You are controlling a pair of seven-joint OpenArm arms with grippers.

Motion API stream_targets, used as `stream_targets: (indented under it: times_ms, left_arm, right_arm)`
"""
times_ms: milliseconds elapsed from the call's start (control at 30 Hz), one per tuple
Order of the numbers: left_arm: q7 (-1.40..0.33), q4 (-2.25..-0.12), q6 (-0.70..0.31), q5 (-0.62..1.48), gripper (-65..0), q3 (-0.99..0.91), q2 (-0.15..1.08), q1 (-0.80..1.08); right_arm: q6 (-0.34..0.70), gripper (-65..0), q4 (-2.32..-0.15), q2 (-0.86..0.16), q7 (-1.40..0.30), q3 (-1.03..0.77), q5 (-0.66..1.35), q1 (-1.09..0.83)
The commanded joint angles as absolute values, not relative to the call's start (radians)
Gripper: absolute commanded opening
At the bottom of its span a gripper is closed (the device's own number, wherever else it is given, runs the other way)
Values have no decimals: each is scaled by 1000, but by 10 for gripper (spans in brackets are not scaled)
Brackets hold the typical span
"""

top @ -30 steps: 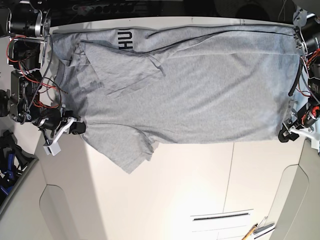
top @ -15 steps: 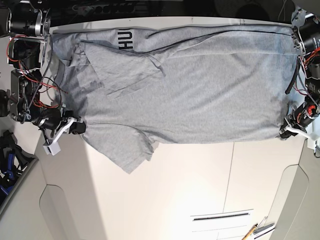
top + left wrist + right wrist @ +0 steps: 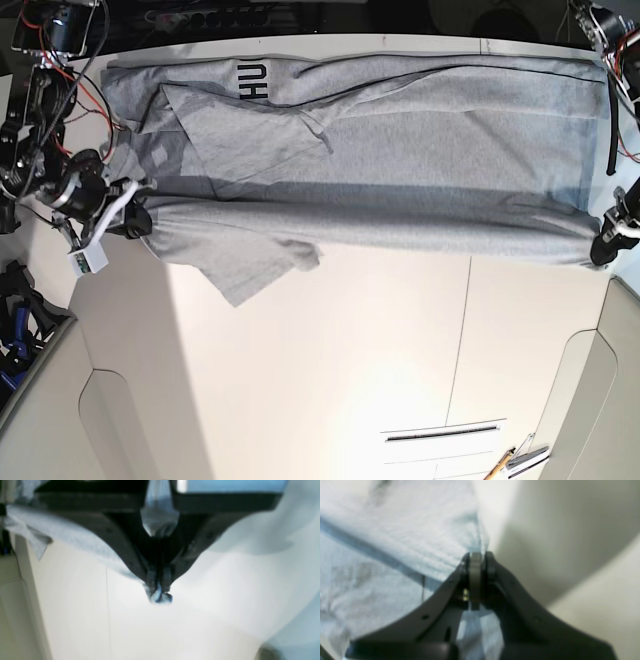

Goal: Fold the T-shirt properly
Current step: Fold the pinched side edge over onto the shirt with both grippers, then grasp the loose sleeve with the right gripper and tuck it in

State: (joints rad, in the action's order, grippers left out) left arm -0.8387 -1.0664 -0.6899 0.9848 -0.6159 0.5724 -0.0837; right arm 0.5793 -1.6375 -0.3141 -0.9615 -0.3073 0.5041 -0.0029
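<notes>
The heather-grey T-shirt (image 3: 380, 160) lies spread across the white table, with black lettering (image 3: 249, 79) near its far edge. Its near long edge is lifted off the table and stretched between both grippers. My left gripper (image 3: 604, 246), at the base view's right, is shut on the hem corner; the left wrist view shows a bunch of cloth (image 3: 160, 597) pinched at its tips. My right gripper (image 3: 134, 220), at the base view's left, is shut on the shoulder end; the right wrist view shows cloth (image 3: 402, 537) held between its tips (image 3: 476, 560). A sleeve (image 3: 262, 268) hangs down.
The white table (image 3: 340, 380) has seams running across it. A slotted panel (image 3: 440, 433) and a pen-like thing (image 3: 500, 464) lie near the front edge. Blue-and-black gear (image 3: 15, 310) sits off the table's left side. Arm bases and cables stand at both far corners.
Both grippers have risen and moved toward the far edge, lifting the shirt's near edge. That edge is now taut between them, with a shadow band under it. The sleeve hangs higher.
</notes>
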Motion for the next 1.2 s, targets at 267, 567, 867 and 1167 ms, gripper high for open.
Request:
stream_targets:
  times_ms: [267, 567, 867, 1167]
  left_arm:
    - [-1046, -1195, -698, 1205, -650, -740, 598, 134]
    - [-1053, -1195, -698, 1231, -650, -741, 598, 200]
    - [-1098, -1248, -698, 1269, -354, -741, 604, 200]
    - [-1097, -1356, -698, 1267, -354, -741, 604, 199]
  right_arm:
    - [572, -650, -1814, -329, -1028, -404, 552, -188]
    - [571, -650, -1814, -309, -1045, -404, 546, -297]
    - [572, -380, -1934, -279, -998, -405, 582, -291]
    - [571, -380, -2028, -194, -810, -403, 511, -120]
